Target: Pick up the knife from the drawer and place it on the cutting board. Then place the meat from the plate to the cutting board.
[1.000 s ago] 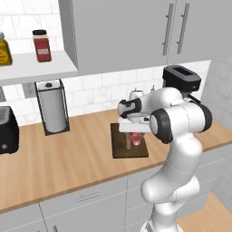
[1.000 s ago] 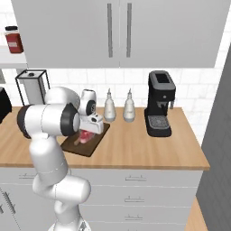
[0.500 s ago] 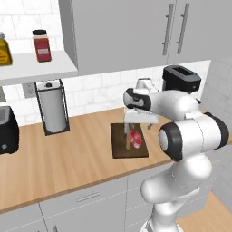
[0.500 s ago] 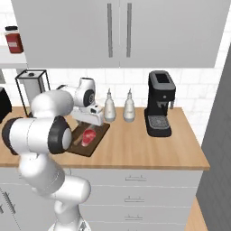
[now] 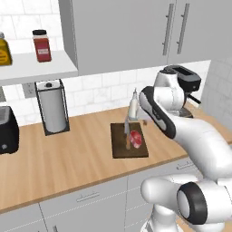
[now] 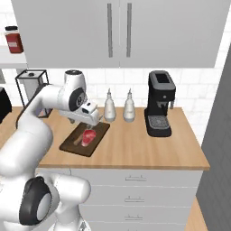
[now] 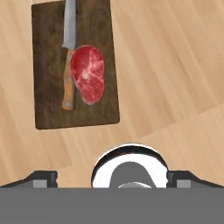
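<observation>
The fingers [image 7: 41, 177] stand wide apart at the bottom corners of the hand view, one dark tip at each side, with nothing between them; the gripper [image 7: 111, 178] holds nothing and looks down on the wooden counter [image 7: 175, 65].

In the upper left of the hand view lies the dark brown cutting board [image 7: 48, 109]. On it rests the knife [image 7: 68, 57], its grey blade toward the top edge of the frame and its brown handle toward the middle. The raw red meat [image 7: 88, 73] lies on the board just beside the knife, touching or slightly overlapping the handle's upper part.

In the left base view the cutting board [image 5: 119, 147] sits at the centre of the frame with the meat [image 5: 136, 138] and knife [image 5: 127, 135] on it. In the right base view the board [image 6: 71, 145] lies left of centre, meat [image 6: 89, 136] on top, the white arm above it.
</observation>
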